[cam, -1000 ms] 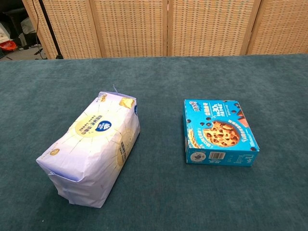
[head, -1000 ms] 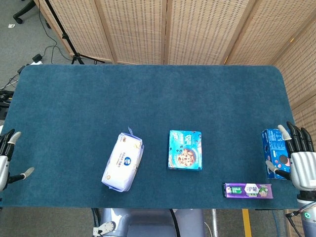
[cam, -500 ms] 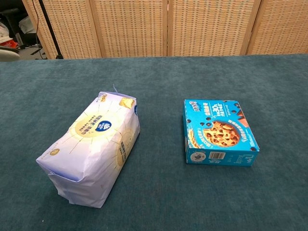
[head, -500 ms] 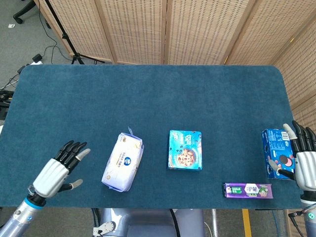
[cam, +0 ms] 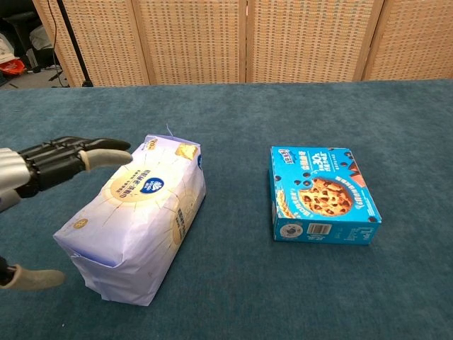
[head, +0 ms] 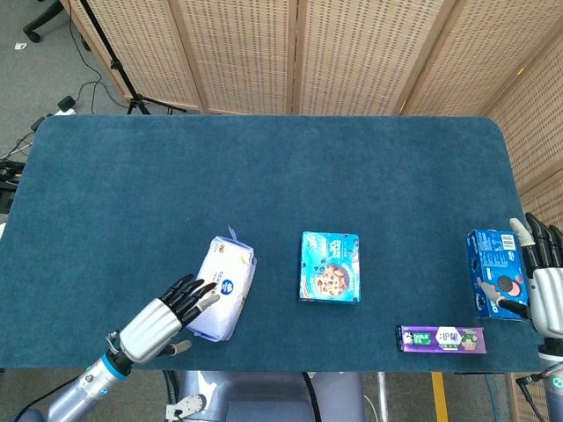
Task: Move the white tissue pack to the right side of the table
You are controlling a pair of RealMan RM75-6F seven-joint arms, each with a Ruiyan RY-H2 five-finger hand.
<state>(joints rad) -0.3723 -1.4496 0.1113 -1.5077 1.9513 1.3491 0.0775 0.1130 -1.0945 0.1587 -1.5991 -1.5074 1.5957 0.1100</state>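
At front-left of desk: left robot hand spread wide, nothing held | white tissue pack lain just right of its fingertips | right robot hand opened beside blue box

Surfaces, as I see them from the console.
Matt, napped teal cloth table cover; crinkled glossy white plastic-wrapped tissue pack; smooth printed blue cardboard cookie box; woven cane screen panels.

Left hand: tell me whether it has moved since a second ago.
Yes. The left hand has come in from the table's left edge toward the white tissue pack, fingers now reaching its near end.
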